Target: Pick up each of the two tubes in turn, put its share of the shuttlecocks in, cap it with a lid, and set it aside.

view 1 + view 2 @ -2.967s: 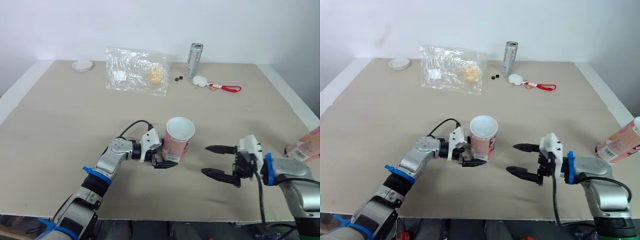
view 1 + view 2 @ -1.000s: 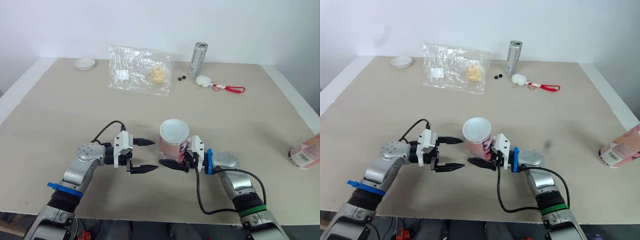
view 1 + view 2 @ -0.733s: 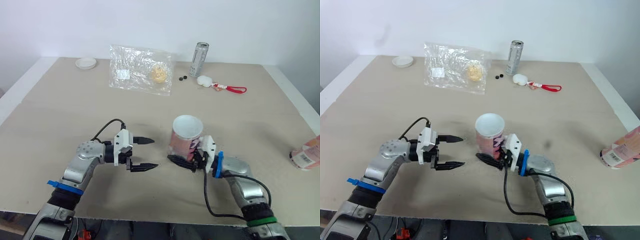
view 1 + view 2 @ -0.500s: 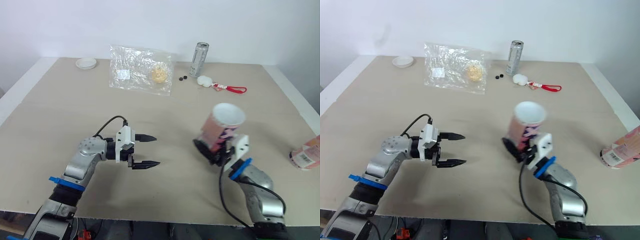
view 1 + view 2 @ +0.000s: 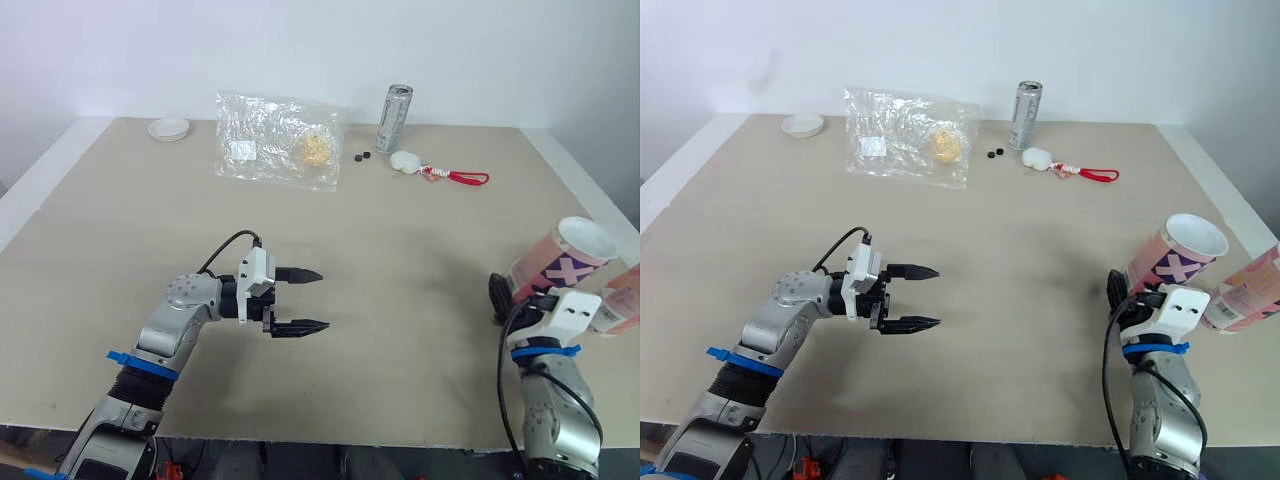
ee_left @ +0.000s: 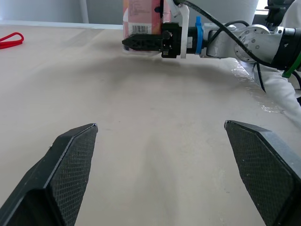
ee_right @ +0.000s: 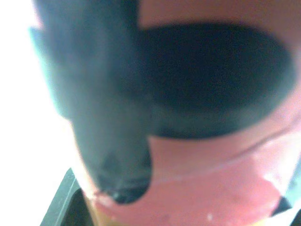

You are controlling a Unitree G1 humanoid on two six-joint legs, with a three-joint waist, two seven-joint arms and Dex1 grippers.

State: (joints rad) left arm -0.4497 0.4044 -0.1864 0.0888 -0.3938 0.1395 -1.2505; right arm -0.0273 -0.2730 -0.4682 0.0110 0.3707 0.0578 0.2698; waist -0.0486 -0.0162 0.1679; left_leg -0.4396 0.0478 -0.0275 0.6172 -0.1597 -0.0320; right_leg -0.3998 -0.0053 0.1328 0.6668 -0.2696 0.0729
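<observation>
A pink tube (image 5: 556, 262) with an open white mouth is upright near the table's right edge, and my right gripper (image 5: 507, 297) is shut on its lower end. The left wrist view looks across the table at that tube (image 6: 142, 13) and the right gripper (image 6: 142, 42) on it. In the right wrist view the pink tube (image 7: 202, 179) sits pressed against the fingers. A second pink tube (image 5: 620, 304) lies just beyond it at the table's right edge. My left gripper (image 5: 323, 299) hovers open over the middle of the table, holding nothing. A clear bag (image 5: 276, 140) with a shuttlecock inside lies at the back.
A small white round lid (image 5: 168, 128) sits at the back left. A silver can (image 5: 395, 118) stands at the back, with two small black bits (image 5: 362, 156) and a white lump (image 5: 404, 161) on a red cord (image 5: 462, 178) beside it.
My right gripper has carried the tube from the table's middle out to the right edge, keeping it upright. My left gripper stays open and has moved slightly up and left.
</observation>
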